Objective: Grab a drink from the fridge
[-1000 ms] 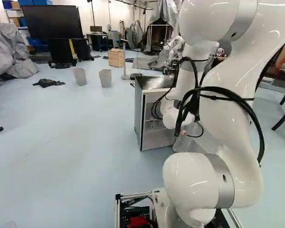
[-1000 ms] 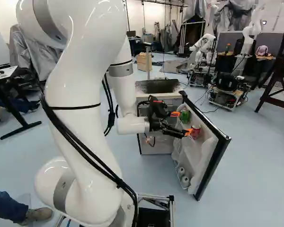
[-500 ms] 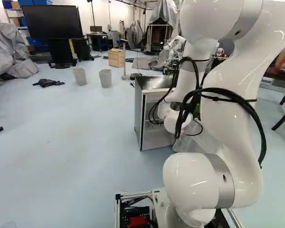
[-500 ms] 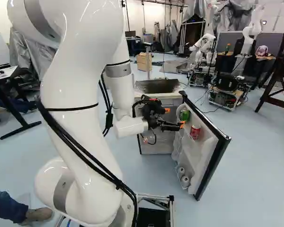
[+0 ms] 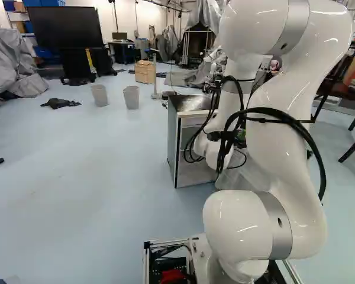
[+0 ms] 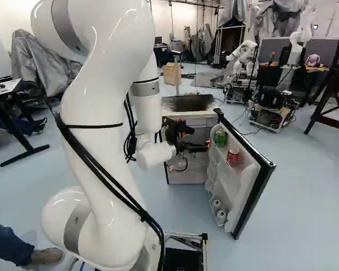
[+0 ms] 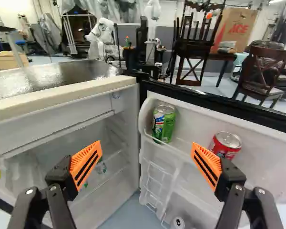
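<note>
Gripper wide open, empty, prob. spread to straddle green can (door shelf keeps it & red can upright).

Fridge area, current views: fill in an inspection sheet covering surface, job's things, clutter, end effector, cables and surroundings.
Surface: fridge top, dark and glossy with a pale edge.
Job's things: green can and red can, upright in the open door.
Clutter: dark heap on the floor.
End effector: open, holding nothing.
Cables: black cables along the arm.
Surroundings: two pale bins, another robot, wooden chair.
</note>
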You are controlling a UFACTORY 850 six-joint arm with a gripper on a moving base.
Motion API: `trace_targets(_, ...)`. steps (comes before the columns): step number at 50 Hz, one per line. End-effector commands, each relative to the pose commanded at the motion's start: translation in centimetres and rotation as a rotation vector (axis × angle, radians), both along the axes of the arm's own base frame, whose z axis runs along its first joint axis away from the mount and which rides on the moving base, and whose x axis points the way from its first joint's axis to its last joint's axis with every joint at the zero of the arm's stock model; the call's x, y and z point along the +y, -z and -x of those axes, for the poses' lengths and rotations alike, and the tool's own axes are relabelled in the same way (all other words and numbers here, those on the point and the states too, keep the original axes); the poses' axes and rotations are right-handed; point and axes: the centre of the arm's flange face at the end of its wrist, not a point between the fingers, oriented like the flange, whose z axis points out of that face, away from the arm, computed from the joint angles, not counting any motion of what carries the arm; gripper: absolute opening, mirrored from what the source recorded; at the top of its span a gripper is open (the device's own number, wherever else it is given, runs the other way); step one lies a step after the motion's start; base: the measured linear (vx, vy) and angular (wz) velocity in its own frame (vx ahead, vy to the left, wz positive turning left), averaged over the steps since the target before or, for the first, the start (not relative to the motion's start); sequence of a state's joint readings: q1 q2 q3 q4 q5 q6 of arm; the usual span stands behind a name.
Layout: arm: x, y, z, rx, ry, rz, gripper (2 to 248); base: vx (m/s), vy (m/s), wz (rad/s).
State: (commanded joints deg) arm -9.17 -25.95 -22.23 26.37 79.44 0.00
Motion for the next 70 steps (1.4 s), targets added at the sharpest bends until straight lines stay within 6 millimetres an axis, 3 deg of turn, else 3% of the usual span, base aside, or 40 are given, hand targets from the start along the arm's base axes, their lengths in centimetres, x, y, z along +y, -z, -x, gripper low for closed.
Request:
trace_targets(33, 2.2, 3.5, -0.7, 0.075, -0.280, -0.043, 247, 0.000, 0.000, 0.000)
trace_targets(46, 2.0, 4.5, 0.1, 0.107, -0.274, -0.054, 247, 0.000, 0.000, 0.000)
trace_targets(70, 2.1, 4.0, 3.5, 0.142, -0.243, -0.062, 247, 0.000, 0.000, 0.000)
